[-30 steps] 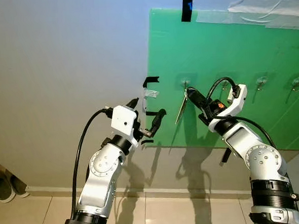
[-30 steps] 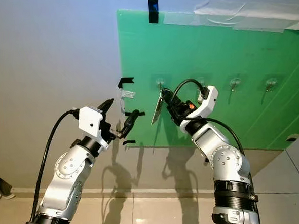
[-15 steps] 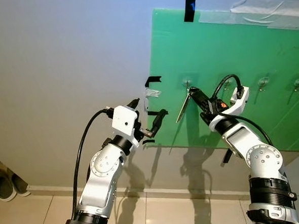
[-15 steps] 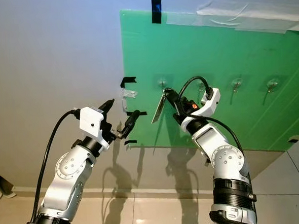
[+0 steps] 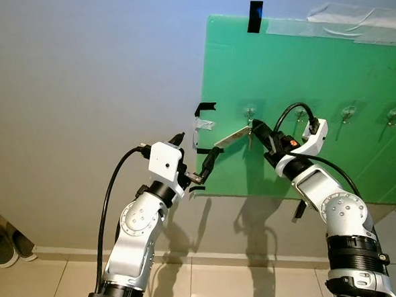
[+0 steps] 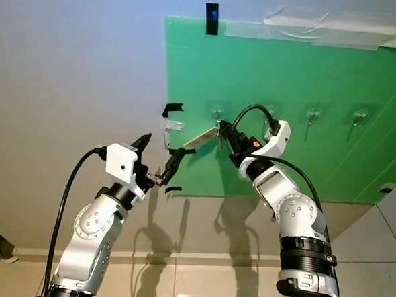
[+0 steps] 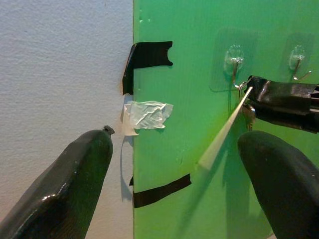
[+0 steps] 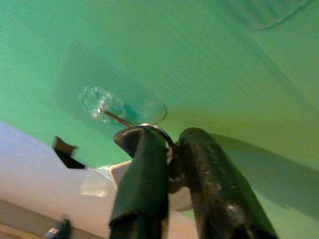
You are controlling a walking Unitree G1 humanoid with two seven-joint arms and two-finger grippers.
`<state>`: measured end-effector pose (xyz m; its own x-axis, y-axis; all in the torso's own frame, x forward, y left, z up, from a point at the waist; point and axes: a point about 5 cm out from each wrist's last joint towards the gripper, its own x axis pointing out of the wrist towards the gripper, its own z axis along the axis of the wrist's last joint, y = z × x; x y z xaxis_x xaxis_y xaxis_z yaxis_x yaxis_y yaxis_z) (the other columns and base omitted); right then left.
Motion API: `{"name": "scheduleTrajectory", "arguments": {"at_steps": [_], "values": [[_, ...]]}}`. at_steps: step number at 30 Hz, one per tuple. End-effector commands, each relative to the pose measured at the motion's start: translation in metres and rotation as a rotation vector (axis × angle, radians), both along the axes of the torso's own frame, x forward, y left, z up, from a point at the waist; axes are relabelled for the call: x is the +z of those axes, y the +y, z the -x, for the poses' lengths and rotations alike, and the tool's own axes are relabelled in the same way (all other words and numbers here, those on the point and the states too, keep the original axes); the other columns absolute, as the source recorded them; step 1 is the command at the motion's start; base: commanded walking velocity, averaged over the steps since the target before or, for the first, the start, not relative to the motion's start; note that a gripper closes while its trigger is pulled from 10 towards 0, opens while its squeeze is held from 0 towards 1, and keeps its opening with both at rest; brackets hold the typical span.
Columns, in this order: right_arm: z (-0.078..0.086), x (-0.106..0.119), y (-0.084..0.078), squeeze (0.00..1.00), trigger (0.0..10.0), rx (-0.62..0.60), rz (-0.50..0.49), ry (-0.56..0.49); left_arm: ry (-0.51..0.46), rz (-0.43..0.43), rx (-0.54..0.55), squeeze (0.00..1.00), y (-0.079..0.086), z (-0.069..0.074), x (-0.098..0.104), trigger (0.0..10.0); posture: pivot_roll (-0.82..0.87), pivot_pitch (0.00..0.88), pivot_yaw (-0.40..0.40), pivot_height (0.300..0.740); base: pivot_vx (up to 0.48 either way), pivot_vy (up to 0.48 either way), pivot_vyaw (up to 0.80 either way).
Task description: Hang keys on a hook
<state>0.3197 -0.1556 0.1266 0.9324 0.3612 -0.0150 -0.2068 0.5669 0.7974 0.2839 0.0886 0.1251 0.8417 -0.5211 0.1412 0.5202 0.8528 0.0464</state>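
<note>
Right hand (image 5: 256, 127) pinching keys (image 5: 232, 136) at hook (image 5: 249, 110).

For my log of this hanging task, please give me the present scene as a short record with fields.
board: green board taped to the wall
hooks: row of clear hooks; leftmost hook
right tool: right tool shut on the key ring, raised at the leftmost hook
keys: pale tag sticking out sideways from the ring
left tool: left tool open, beside the board's left edge, holding nothing
ring over the hook: cannot tell
</note>
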Motion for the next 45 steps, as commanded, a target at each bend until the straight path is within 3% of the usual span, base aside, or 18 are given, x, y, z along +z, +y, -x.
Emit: {"name": "scheduleTrajectory", "arguments": {"at_steps": [1, 8, 12, 20, 25, 34, 38, 40, 42, 45], "values": [[0.004, -0.01, -0.013, 1.0, 10.0, -0.058, 0.069, 0.038, 0.002, 0.006, -0.004, 0.0, -0.003, 0.001, 0.001, 10.0, -0.07, 0.0, -0.049, 0.74, 0.0, 0.0, 0.0], [0.006, -0.005, -0.018, 1.0, 10.0, -0.097, 0.052, -0.003, 0.003, 0.005, -0.007, 0.0, -0.003, 0.002, 0.0, 10.0, -0.07, 0.0, -0.048, 0.74, 0.0, 0.0, 0.0], [0.006, -0.002, -0.022, 1.0, 10.0, -0.133, 0.139, -0.046, 0.004, 0.006, -0.009, 0.0, -0.004, 0.002, 0.0, 10.0, -0.08, 0.0, -0.047, 0.74, 0.0, 0.0, 0.0], [0.009, -0.002, -0.016, 1.0, 10.0, -0.079, 0.132, -0.049, 0.004, 0.004, -0.015, 0.0, -0.004, 0.003, 0.001, 10.0, -0.08, 0.0, -0.044, 0.74, 0.0, 0.0, 0.0], [0.015, -0.008, -0.009, 1.0, 10.0, 0.009, 0.19, -0.027, 0.005, 0.002, -0.016, 0.0, -0.004, 0.003, 0.001, 10.0, -0.08, 0.0, -0.046, 0.74, 0.0, 0.0, 0.0], [0.015, 0.002, -0.019, 1.0, 10.0, 0.007, 0.265, -0.055, 0.008, 0.003, -0.015, 0.0, -0.005, 0.003, 0.0, 10.0, -0.08, 0.0, -0.052, 0.74, 0.0, 0.0, 0.0], [0.018, 0.004, -0.02, 1.0, 10.0, 0.052, 0.351, -0.068, 0.008, 0.005, -0.014, 0.0, -0.007, 0.003, 0.0, 10.0, -0.08, 0.0, -0.056, 0.74, 0.0, 0.0, 0.0], [0.02, 0.004, -0.02, 1.0, 10.0, 0.065, 0.433, -0.087, 0.007, 0.004, -0.013, 0.0, -0.006, 0.003, 0.0, 10.0, -0.08, 0.0, -0.056, 0.74, 0.0, 0.0, 0.0], [0.028, 0.005, -0.023, 1.0, 10.0, 0.066, 0.601, -0.128, 0.001, -0.026, 0.007, 0.0, -0.002, 0.003, -0.002, 10.0, -0.08, 0.0, -0.054, 0.74, 0.0, 0.0, 0.0], [0.038, 0.003, -0.023, 1.0, 10.0, 0.065, 0.654, -0.143, 0.004, -0.025, 0.011, 0.0, 0.002, 0.005, -0.003, 10.0, -0.08, 0.0, -0.051, 0.74, 0.0, 0.0, 0.0]]}}
